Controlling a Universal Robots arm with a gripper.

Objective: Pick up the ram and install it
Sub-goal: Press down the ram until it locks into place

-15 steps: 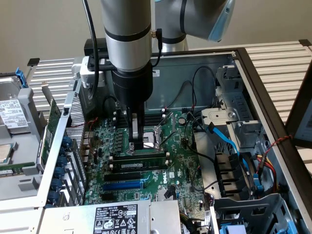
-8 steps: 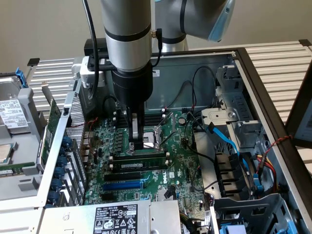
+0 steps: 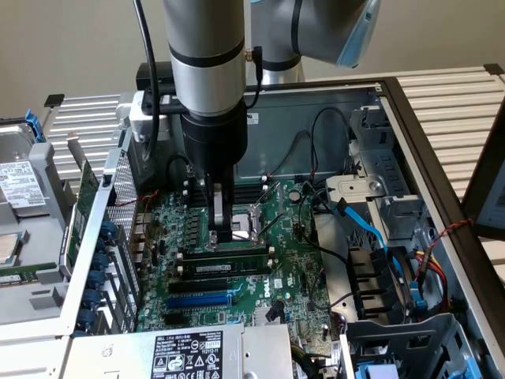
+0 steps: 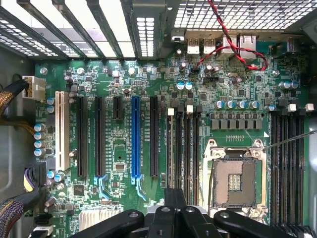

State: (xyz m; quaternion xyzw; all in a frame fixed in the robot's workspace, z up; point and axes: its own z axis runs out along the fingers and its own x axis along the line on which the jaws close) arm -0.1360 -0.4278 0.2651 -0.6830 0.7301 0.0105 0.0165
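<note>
Hovering with shut gripper (image 3: 224, 234), holding nothing visible, above the ram (image 3: 226, 257) lying in its slot mid-motherboard (image 3: 292, 260) beside the processor socket (image 4: 235, 183); seating step seemingly underway, calling for even downward force.

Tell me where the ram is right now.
In the exterior view the ram stands on edge in a memory slot just below the gripper, beside the empty CPU socket, above the blue slot.

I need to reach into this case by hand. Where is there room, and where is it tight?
Freest: over the empty processor socket, beside the shut gripper. Crowded: the blue cables on the exterior view's right, and the seated ram among its slots.
</note>
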